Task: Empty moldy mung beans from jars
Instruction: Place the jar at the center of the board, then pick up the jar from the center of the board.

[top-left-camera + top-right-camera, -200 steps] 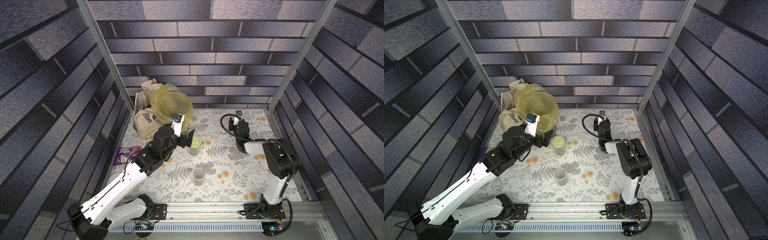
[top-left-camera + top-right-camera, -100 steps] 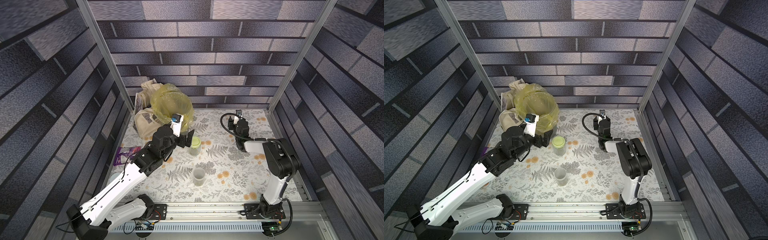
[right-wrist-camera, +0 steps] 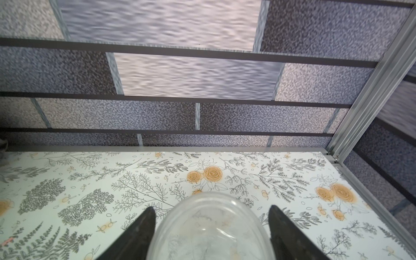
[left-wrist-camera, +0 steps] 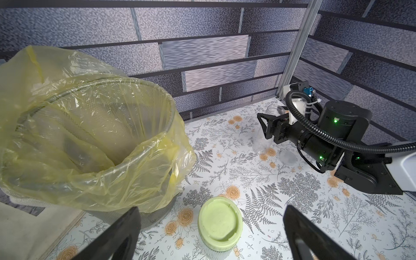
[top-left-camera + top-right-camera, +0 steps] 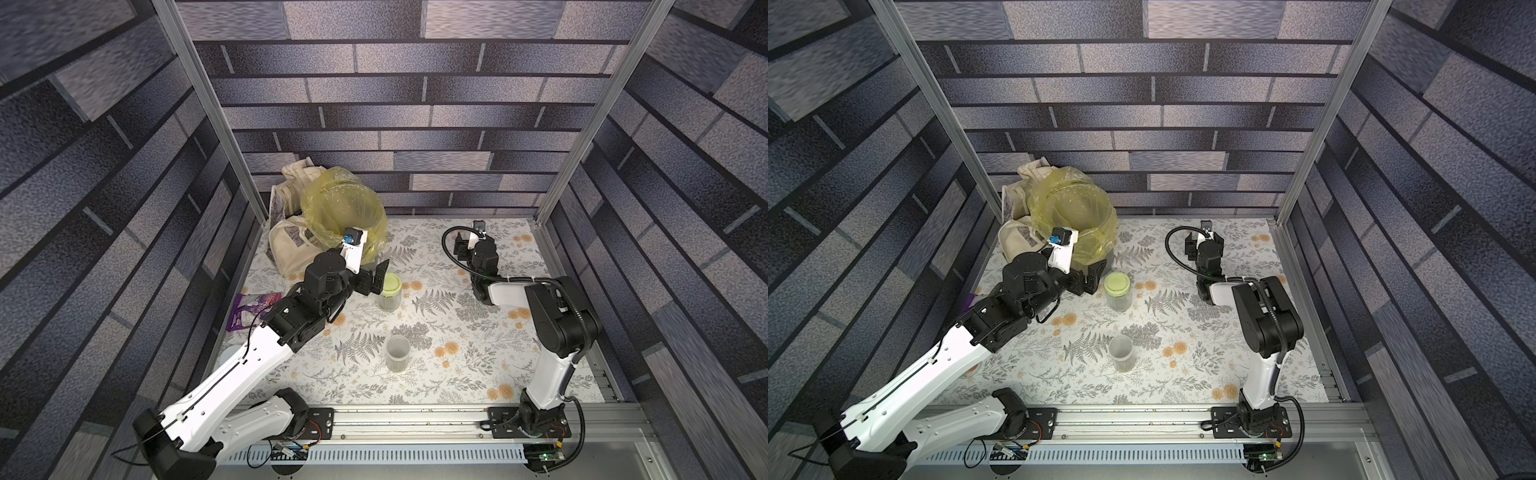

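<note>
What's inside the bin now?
The bin shows only its yellow bag lining the mesh wall. Its bottom is hidden by the near rim in the left wrist view and too dim from above to show any contents.

The left arm (image 5: 249,361) reaches forward from its base in a long slant, wrist bent level. The left end effector (image 5: 376,279) points toward the robot's right, jaws spread wide. The right arm (image 5: 548,374) rises upright, folds at the elbow and stretches forward. The right end effector (image 3: 211,209) sits low, jaws parted.

The right hand (image 3: 211,208) has released the clear jar (image 3: 209,229) (jaws now apart).
</note>
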`<state>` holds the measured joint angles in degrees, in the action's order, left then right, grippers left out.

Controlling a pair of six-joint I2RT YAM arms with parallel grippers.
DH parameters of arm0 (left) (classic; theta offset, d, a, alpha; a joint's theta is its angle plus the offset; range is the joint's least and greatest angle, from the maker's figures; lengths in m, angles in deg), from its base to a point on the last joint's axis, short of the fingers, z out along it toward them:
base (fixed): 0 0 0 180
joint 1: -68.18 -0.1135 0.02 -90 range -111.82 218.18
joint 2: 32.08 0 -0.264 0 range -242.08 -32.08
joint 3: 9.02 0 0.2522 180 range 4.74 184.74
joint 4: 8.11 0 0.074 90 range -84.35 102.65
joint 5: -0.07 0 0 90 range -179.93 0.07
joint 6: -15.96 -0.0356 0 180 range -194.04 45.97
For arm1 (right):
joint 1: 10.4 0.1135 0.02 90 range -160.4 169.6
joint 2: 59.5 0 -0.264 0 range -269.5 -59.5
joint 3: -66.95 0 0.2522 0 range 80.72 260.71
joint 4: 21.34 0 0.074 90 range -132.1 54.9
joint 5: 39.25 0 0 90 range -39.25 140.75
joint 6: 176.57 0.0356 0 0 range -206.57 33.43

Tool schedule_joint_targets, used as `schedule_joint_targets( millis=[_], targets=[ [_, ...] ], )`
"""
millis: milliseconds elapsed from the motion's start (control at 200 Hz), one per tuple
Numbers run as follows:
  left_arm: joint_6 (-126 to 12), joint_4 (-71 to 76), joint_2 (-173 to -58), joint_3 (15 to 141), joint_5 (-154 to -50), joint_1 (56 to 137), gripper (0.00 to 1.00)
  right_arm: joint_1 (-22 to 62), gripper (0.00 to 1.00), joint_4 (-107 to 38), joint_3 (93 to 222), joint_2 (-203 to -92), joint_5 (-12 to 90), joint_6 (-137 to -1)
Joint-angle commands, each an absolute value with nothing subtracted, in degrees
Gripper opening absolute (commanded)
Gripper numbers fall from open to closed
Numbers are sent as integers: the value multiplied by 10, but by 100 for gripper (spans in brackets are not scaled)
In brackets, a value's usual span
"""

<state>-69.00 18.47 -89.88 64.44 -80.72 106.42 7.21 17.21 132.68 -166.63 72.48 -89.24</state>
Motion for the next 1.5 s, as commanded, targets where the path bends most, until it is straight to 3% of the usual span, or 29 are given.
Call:
schedule_joint_targets(
  millis=[0,95,691,992,1212,1493],
  targets=[
    [-683,185,-901,652,-813,1060,100,70,90,210,1308,-1659,730,-881],
    [-685,189,-906,655,-811,1060,100,69,100,214,1299,-1648,731,-880],
    [-688,192,-917,652,-821,1056,100,94,100,197,1240,-1534,770,-945],
    [-684,205,-915,642,-832,1061,100,134,100,-9,1214,-1389,792,-890],
    [-701,240,-942,655,-799,1088,100,214,100,-88,1169,-1271,832,-956],
    [-706,263,-975,652,-771,1121,100,244,99,-235,1118,-1088,660,-896]
  ],
)
